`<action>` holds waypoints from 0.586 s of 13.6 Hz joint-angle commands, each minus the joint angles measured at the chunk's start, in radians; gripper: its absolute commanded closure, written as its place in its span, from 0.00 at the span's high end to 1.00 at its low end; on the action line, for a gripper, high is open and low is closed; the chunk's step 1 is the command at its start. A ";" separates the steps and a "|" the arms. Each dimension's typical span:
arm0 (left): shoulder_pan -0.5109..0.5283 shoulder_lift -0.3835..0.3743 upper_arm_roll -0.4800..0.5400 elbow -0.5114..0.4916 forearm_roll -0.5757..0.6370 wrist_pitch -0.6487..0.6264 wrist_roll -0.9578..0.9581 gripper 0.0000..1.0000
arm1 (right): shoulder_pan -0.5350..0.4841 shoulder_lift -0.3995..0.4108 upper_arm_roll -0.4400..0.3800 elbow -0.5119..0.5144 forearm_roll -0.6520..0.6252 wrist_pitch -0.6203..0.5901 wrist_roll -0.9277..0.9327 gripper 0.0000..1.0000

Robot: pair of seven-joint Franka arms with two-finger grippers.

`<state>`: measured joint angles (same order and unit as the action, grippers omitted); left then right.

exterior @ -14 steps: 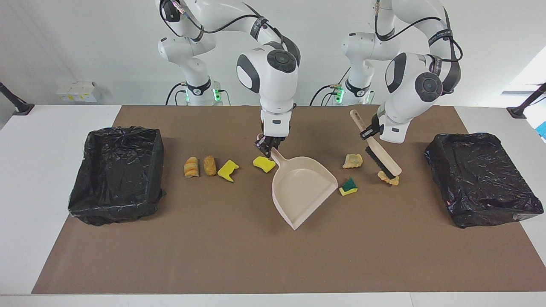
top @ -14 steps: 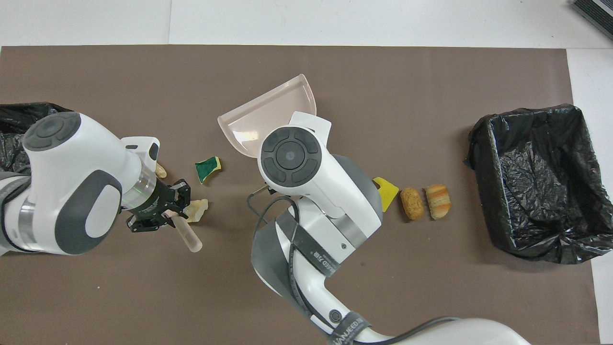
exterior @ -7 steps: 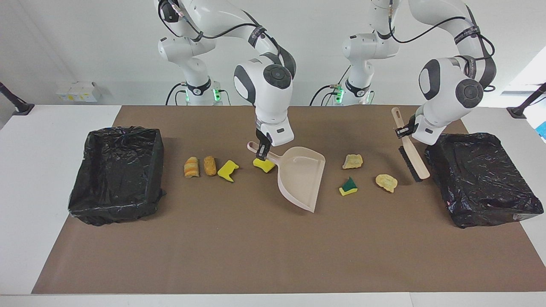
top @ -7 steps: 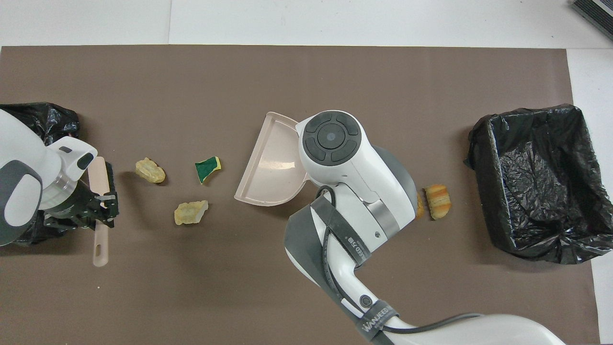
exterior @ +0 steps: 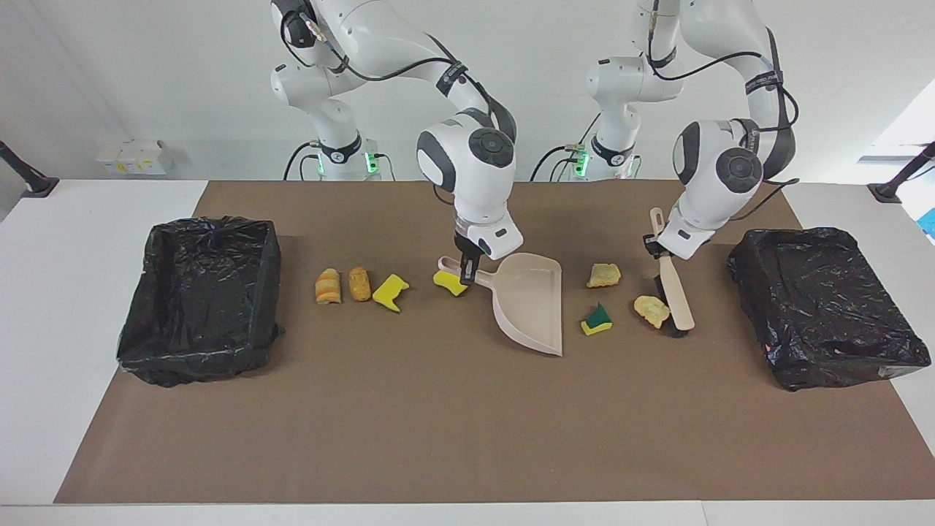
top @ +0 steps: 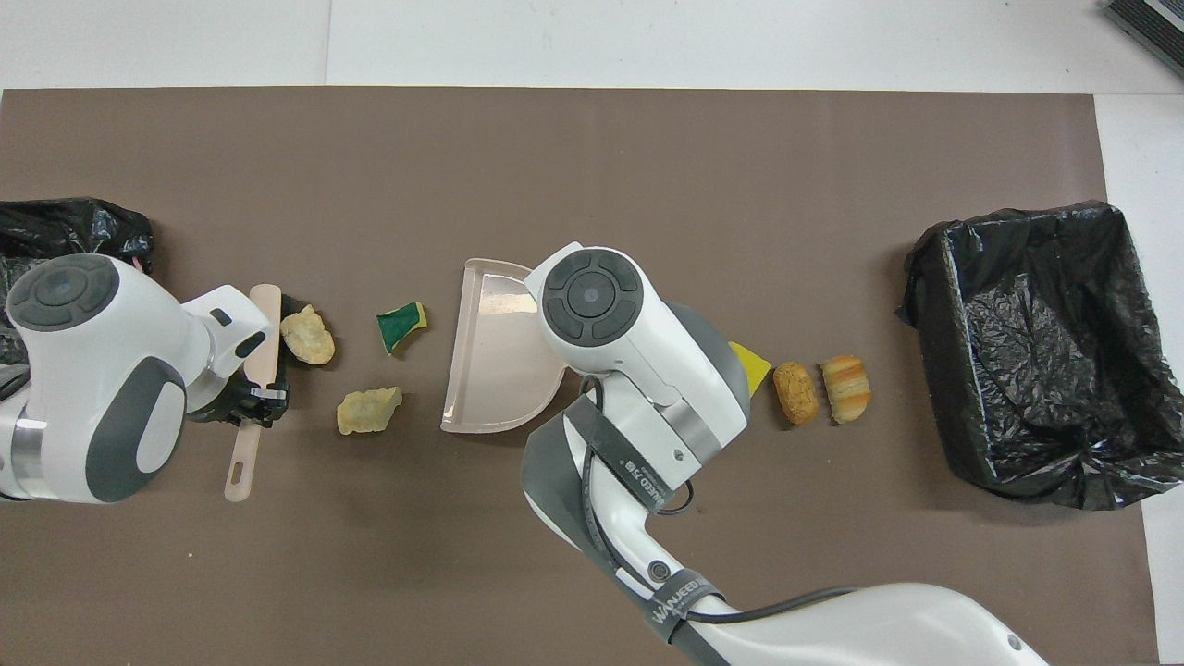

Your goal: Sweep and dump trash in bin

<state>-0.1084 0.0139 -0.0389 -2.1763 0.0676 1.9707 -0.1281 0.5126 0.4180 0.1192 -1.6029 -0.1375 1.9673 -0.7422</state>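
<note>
My right gripper (exterior: pixel 467 274) is shut on the handle of the beige dustpan (exterior: pixel 533 303), whose mouth faces the green-and-yellow sponge bit (exterior: pixel 597 320). My left gripper (exterior: pixel 661 252) is shut on the handle of the beige brush (exterior: pixel 676 299), whose black bristles rest on the mat against a pale yellow scrap (exterior: pixel 651 310). A tan scrap (exterior: pixel 604 275) lies nearer to the robots. A yellow sponge bit (exterior: pixel 449 282) lies by the dustpan handle. Another yellow bit (exterior: pixel 391 292) and two bread chunks (exterior: pixel 359 283) (exterior: pixel 328 286) lie toward the right arm's end.
A black-lined bin (exterior: pixel 212 226) stands at the right arm's end of the brown mat and another (exterior: pixel 796 237) at the left arm's end. In the overhead view the right arm hides its gripper and part of the dustpan (top: pixel 495 361).
My left gripper brought the brush back from beside the bin and down against the pale scrap, nudging it toward the dustpan. My right gripper turned the dustpan and shifted it toward the green sponge bit.
</note>
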 commanded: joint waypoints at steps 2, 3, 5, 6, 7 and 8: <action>-0.080 0.028 0.013 -0.004 -0.037 0.048 0.027 0.00 | -0.005 0.008 0.010 -0.008 -0.008 0.050 -0.032 0.00; -0.102 0.028 0.013 -0.004 -0.054 0.053 0.030 0.00 | -0.002 0.013 0.010 -0.008 -0.008 0.056 -0.031 0.00; -0.169 0.018 0.011 -0.008 -0.057 0.042 0.033 0.00 | -0.003 0.019 0.010 -0.009 -0.008 0.062 -0.032 0.00; -0.210 0.015 0.011 -0.010 -0.057 0.036 0.033 0.00 | 0.000 0.019 0.010 -0.009 -0.007 0.061 -0.032 0.00; -0.255 0.014 0.011 -0.008 -0.057 0.031 0.033 0.00 | 0.001 0.018 0.008 -0.012 -0.007 0.061 -0.032 0.00; -0.289 0.009 0.010 -0.008 -0.060 0.030 0.031 0.00 | -0.005 0.018 0.010 -0.014 -0.007 0.062 -0.034 0.00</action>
<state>-0.3222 0.0409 -0.0438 -2.1768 0.0218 2.0068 -0.1111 0.5202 0.4365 0.1199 -1.6042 -0.1376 2.0036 -0.7442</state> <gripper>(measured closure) 0.740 0.687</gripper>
